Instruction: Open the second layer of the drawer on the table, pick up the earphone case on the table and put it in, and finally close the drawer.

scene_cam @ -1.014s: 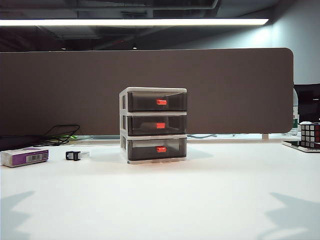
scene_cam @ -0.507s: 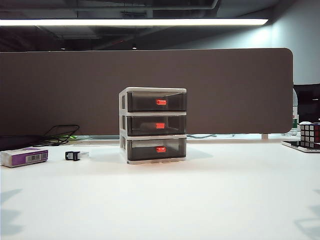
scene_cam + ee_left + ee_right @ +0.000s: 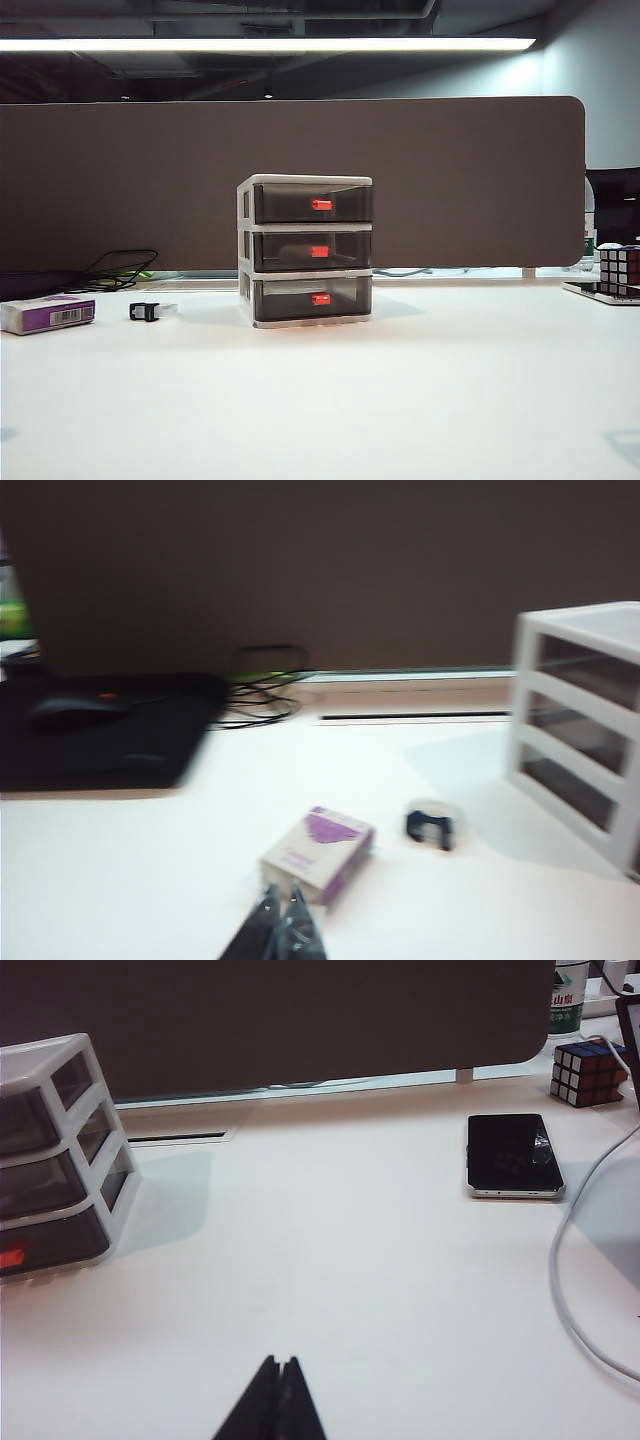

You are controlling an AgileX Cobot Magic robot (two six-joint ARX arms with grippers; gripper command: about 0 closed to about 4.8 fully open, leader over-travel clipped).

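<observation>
One white-framed cabinet [image 3: 305, 250] of three shut smoky grey drawers stands mid-bench [image 3: 400, 400], its middle drawer [image 3: 310, 251] closed, with one white-and-purple box [image 3: 48, 313], one black clip [image 3: 146, 311], one phone [image 3: 511, 1154] and one puzzle cube [image 3: 588, 1072] around; left claw [image 3: 282, 905] and right claw [image 3: 278, 1370] pinched together, empty, above bare bench; earphone case unseen.

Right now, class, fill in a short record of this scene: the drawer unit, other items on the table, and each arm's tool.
drawer: on the table, all three layers closed
second layer: closed
earphone case: not visible
left tool: shut, short of the purple-and-white box
right tool: shut, over bare table
other items: black clip, phone, Rubik's cube
</observation>
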